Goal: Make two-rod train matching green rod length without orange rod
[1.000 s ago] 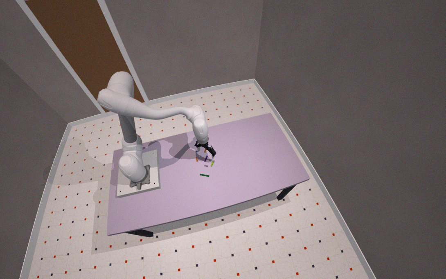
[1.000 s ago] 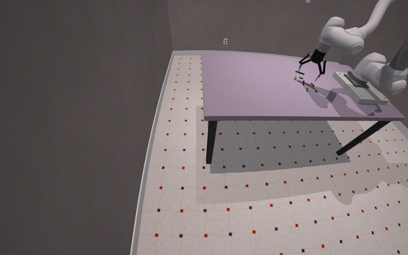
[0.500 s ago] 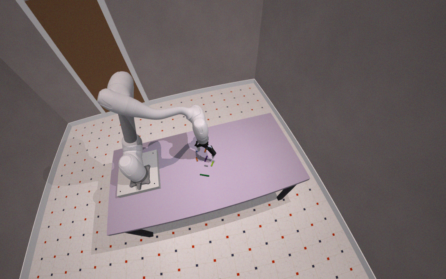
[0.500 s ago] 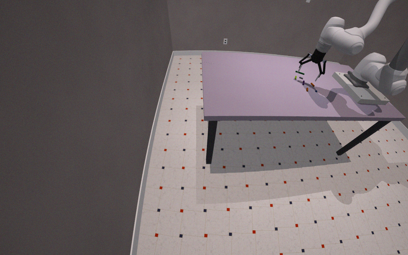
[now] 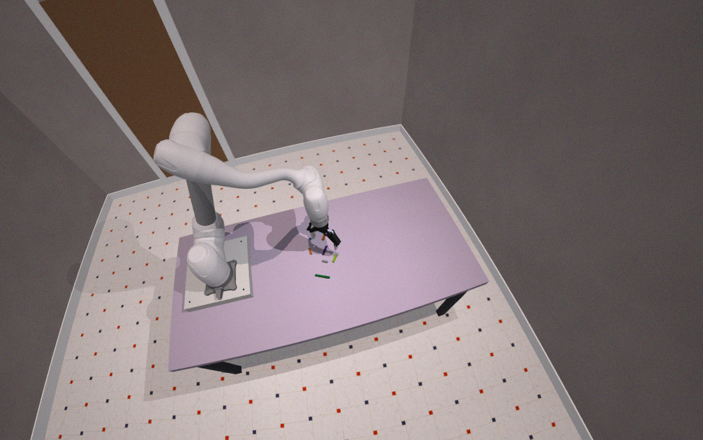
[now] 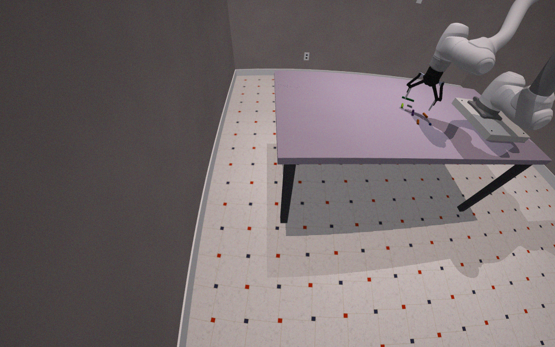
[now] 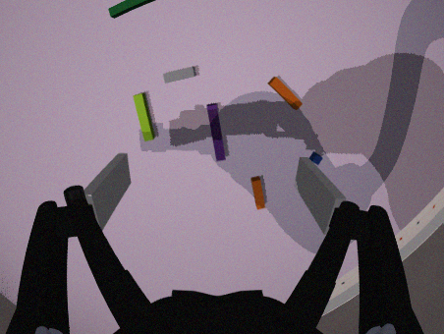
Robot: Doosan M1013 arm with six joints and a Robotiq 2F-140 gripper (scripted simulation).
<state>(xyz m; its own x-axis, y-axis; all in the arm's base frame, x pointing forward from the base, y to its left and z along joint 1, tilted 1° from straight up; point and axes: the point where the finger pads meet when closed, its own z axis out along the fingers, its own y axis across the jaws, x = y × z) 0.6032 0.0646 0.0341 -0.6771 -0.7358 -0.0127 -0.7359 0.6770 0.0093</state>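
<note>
The lime square-edged rod (image 5: 335, 257) (image 6: 402, 105) (image 7: 142, 115) and short grey square-edged rod (image 5: 325, 260) (image 6: 409, 106) (image 7: 180, 75) lie apart on the lilac desk (image 5: 383, 243) (image 6: 339, 118) (image 7: 59, 64); both look light and stiff. Pinch each mid-length across its long sides. The hand (image 5: 325, 242) (image 6: 417, 104) (image 7: 213, 170) stands wide, holding nothing.

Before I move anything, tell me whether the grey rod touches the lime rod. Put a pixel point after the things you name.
No, bare table shows between the grey rod (image 7: 179, 75) and the lime rod (image 7: 143, 116) in the wrist view.
</note>
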